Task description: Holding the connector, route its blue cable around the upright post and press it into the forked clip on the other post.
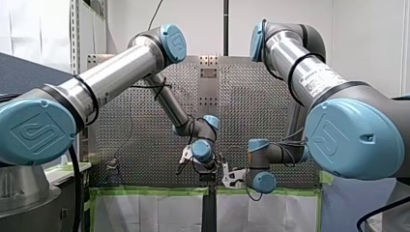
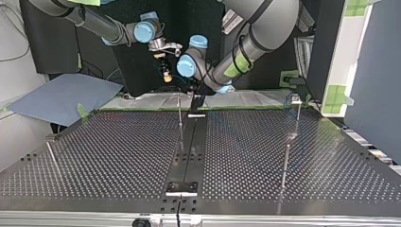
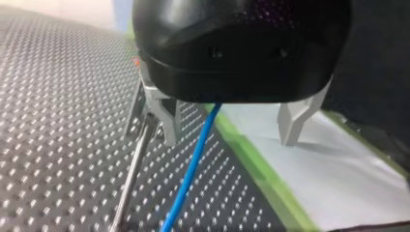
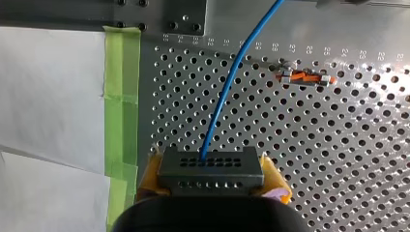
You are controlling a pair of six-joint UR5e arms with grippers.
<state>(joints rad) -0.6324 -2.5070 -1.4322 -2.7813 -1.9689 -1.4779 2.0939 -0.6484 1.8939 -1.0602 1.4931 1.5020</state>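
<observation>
In the right wrist view my right gripper [image 4: 211, 180] has its yellow pads [image 4: 151, 170] shut on a dark rectangular connector [image 4: 211, 164]. The blue cable [image 4: 231, 84] leaves the connector's face and runs away over the perforated table. In the left wrist view my left gripper [image 3: 229, 141] is open just above the table, its metal fingers [image 3: 163, 121] wide apart. The blue cable [image 3: 192, 166] passes between them, nearer one finger, untouched. A thin upright post [image 3: 134, 169] stands right beside that finger. In the top view my right gripper [image 2: 164, 71] hangs above the far edge and my left gripper [image 2: 196, 97] is low by the post [image 2: 180, 120].
A post with a clip on top [image 2: 296, 111] and another slim post [image 2: 284, 165] stand at the top view's right. A small orange-and-metal part [image 4: 304, 77] lies on the table [image 4: 338, 145]. Green tape [image 4: 120, 96] and white sheeting [image 3: 309, 174] edge the table.
</observation>
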